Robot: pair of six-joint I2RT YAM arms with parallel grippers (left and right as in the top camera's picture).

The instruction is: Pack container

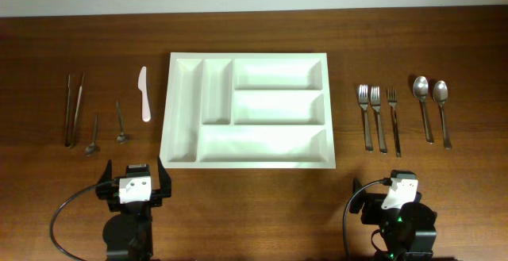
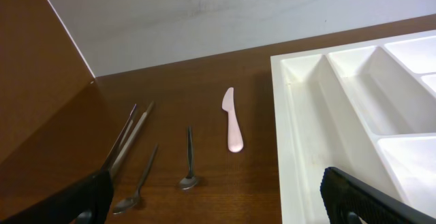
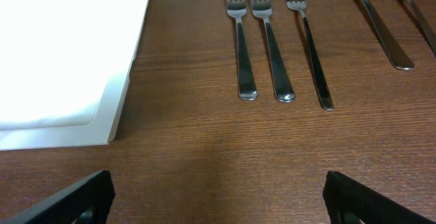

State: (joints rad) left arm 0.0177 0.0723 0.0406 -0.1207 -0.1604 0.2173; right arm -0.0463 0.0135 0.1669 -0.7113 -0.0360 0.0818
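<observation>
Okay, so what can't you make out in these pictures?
Right wrist: container washed out white, dividers invisible; both large spoons cut by the top edge.
Left wrist: tongs partly hidden behind the left gripper finger; container runs off the right edge.
Overhead: small spoons too small for detail.

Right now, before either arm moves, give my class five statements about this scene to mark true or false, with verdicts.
1. The large white plastic cutlery tray holds no cutlery. True.
2. The forks lie left of the tray. False: the three metal forks lie to its right.
3. The white plastic knife lies left of the tray. True.
4. The big spoons sit inside the tray. False: the two large metal spoons lie outside it, right of the forks.
5. The left arm grips a small spoon. False: the left hand is open and holds nothing.
</observation>
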